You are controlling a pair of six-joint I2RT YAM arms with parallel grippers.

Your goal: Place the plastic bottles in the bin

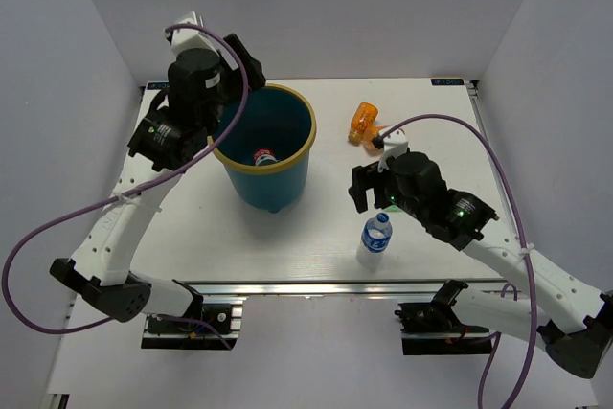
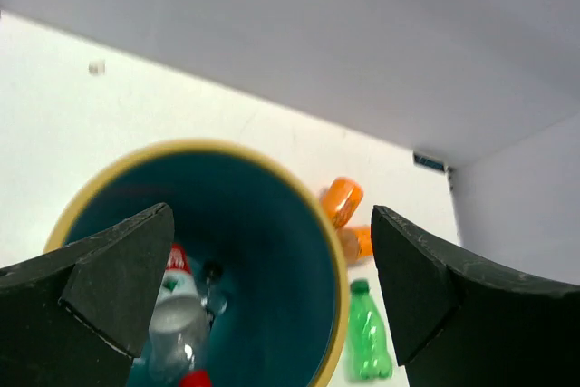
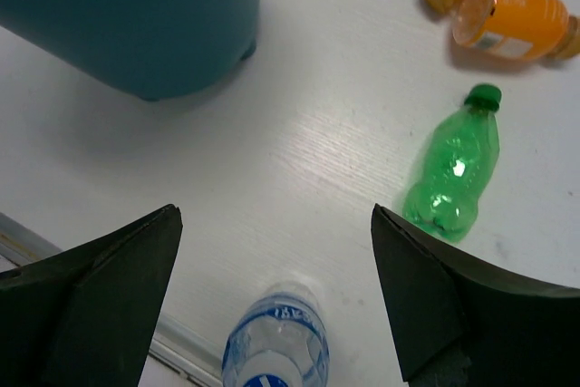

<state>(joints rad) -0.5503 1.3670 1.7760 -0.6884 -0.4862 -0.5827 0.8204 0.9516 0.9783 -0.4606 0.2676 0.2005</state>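
white woodgrain worktop (image 1: pixel 306 251), metal rail (image 1: pixel 326 286) along your near edge, pale grey walls (image 1: pixel 316 16) boxing it in. nearest you: clear blue-label bottle (image 1: pixel 375 241), standing upright, cap up. right end effector (image 3: pixel 274 224) hangs just beyond it, released, nothing between the fingers. green bottle (image 3: pixel 453 174) lies flat, cap pointing toward the orange bottles (image 1: pixel 365 123); those two lie on their sides, touching, far right of the bin (image 1: pixel 280 184). bin stands upright, red-label bottle (image 2: pixel 177 310) at its bottom. left end effector (image 2: pixel 272 224) over the bin mouth, spread wide, empty.
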